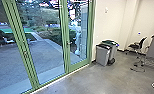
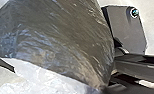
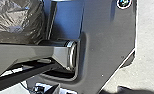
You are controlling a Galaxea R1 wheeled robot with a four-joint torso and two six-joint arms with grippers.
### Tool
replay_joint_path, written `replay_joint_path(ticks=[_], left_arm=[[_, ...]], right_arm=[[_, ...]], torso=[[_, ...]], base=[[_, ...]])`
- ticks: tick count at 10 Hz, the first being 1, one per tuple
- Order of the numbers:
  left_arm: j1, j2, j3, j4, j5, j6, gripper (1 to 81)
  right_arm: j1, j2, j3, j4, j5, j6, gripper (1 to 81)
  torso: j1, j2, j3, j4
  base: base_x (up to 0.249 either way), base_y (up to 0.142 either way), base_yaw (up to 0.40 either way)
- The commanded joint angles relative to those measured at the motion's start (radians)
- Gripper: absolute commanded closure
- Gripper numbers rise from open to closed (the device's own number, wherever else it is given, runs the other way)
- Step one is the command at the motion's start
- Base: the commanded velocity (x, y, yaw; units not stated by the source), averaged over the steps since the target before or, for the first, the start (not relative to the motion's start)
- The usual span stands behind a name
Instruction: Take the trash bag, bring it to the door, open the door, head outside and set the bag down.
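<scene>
- Green-framed glass door (image 1: pixel 66 37): looks shut, metal handle (image 1: pixel 68 43) on its frame.
- Dark grey, shiny plastic trash bag (image 2: pixel 60 37): close up in left wrist view, also in right wrist view. It's near the robot's body; can't tell exact spot relative to the door.
- Left gripper: can't tell open or closed, or whether it has the bag.
- Right gripper: can't tell either.
- Whitish crumpled sheet (image 2: pixel 43 81) shows along the bag's edge, material unclear.
- Right of door, by the off-white wall (image 1: pixel 111 22): grey bin with black lid (image 1: pixel 102 57), dark-green-lidded grey bin (image 1: pixel 113 51) close behind.
- Further right of door: black office chair (image 1: pixel 136 46).
- Beyond door: grey paved yard (image 1: pixel 48 56), green hedges (image 1: pixel 55 36).
- Inside, in front of door: grey concrete floor (image 1: pixel 93 80).
</scene>
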Motion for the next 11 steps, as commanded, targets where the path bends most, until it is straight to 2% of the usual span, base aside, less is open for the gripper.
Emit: replay_joint_path(ticks=[1, 11], left_arm=[[-0.048, -0.001, -0.002, 0.007, 0.065, 0.008, 81.1], [-0.046, -0.007, -0.004, 0.002, 0.065, 0.008, 81.1]], right_arm=[[0.042, 0.002, 0.004, -0.003, -0.053, 0.000, 1.0], [0.042, 0.004, 0.005, -0.023, -0.053, -0.003, 1.0]], torso=[[0.001, 0.000, 0.000, 0.000], [0.001, 0.000, 0.000, 0.000]], base=[[0.159, 0.000, 0.000], [0.159, 0.000, 0.000]])
